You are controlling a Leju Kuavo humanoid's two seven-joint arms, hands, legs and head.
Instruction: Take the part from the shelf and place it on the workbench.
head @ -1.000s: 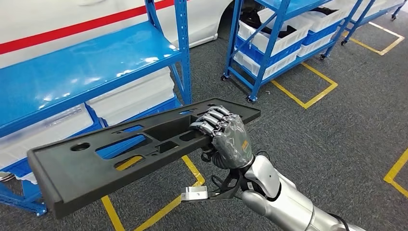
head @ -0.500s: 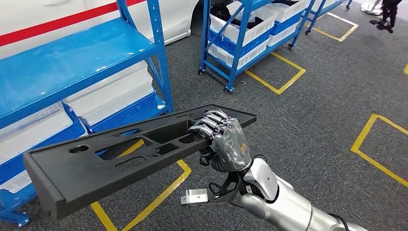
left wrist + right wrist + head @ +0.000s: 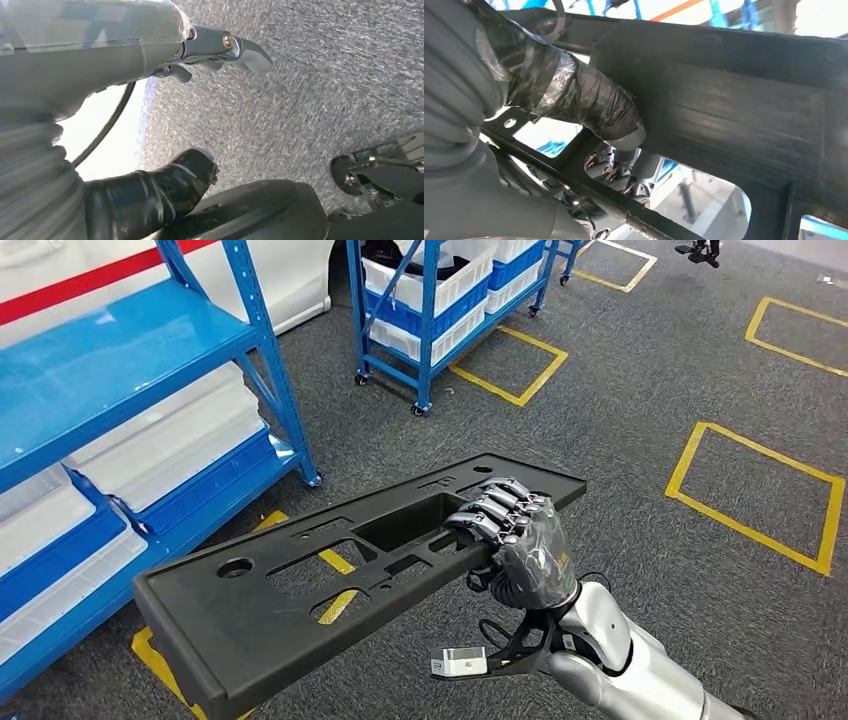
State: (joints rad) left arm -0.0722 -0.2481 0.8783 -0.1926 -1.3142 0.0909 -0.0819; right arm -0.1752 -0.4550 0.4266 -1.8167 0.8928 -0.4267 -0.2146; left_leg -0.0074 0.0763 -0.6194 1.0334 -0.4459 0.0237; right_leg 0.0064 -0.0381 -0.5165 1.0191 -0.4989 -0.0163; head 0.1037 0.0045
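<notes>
Right hand [image 3: 525,550] has its fingers wrapped tight through a cutout in the part [image 3: 330,575], long axis sticking out leftward; left hand [image 3: 150,195] hangs down, can't tell its state.

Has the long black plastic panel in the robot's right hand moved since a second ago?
Yes. The black plastic panel sits right of before, but the blue shelf and the floor shifted too, so the camera also turned. The right hand holds it.

Likely factory floor: blue shelving [image 3: 270,390], parts bins [image 3: 440,315], yellow floor markings [image 3: 755,495].
</notes>
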